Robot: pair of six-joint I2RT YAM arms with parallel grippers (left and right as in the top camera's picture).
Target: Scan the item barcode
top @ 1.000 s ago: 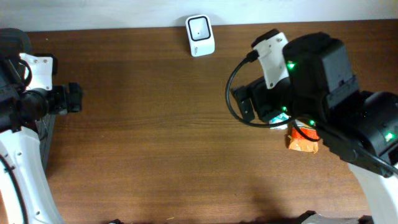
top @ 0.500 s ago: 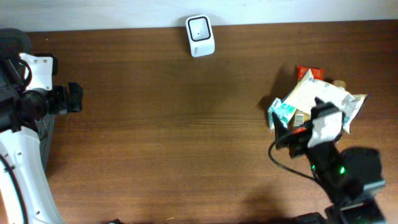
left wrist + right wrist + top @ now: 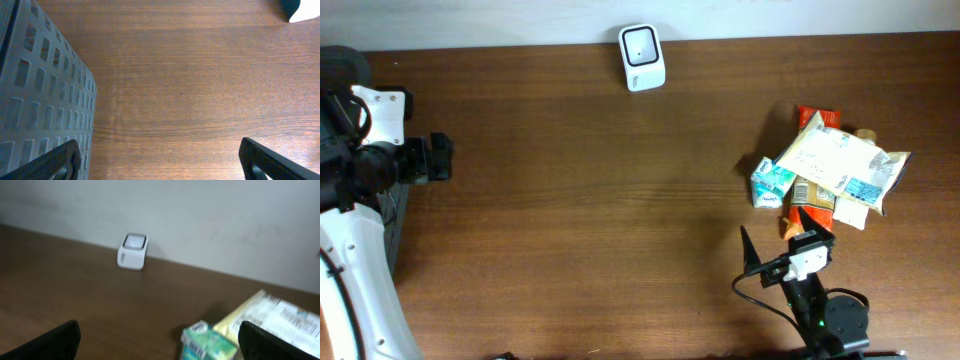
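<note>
While both grippers are hanging empty, the right one is sitting much nearer the goods.
I am seeing the right gripper (image 3: 775,240) with jaws wide apart, nothing between them; the pile of packets (image 3: 832,165) is lying just ahead and slightly to its right, green box (image 3: 207,341) closest, cream pouch (image 3: 280,320) slanting across my reach. The scanner (image 3: 642,57) is standing well beyond, ahead-left. The left gripper (image 3: 442,158), likewise spread, is hanging far off beside the grey basket (image 3: 40,90).
</note>
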